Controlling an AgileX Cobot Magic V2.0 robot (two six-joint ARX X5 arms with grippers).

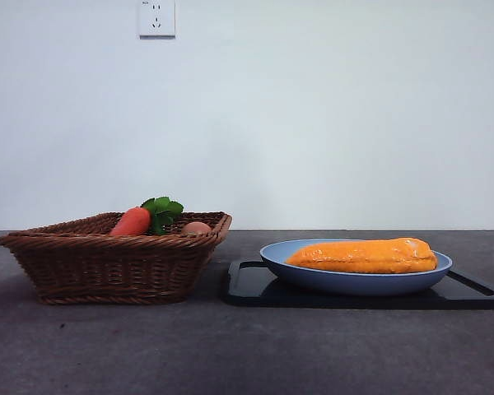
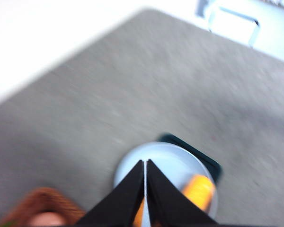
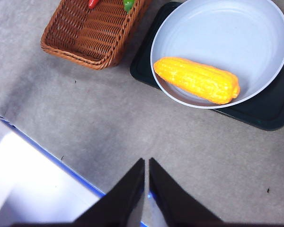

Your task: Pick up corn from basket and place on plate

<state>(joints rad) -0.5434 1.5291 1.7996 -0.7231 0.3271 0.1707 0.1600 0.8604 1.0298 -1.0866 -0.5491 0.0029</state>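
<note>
Corn [image 1: 364, 256] lies lengthwise across the plate [image 1: 354, 282], below our left gripper [image 2: 146, 163]; both grippers closed, empty.

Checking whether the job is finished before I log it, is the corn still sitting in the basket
No, the corn lies on the light-blue plate, while the basket holds only a carrot and a small rounded item.

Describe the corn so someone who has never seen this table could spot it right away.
Start at the flat black tray beside the brown wicker basket; on it stands a round light-blue plate. The corn lies on its side in that plate, close to one rim. It is long, glossy and orange-yellow with no leaves, unlike the shorter red-orange carrot with green leaves in the basket.
</note>
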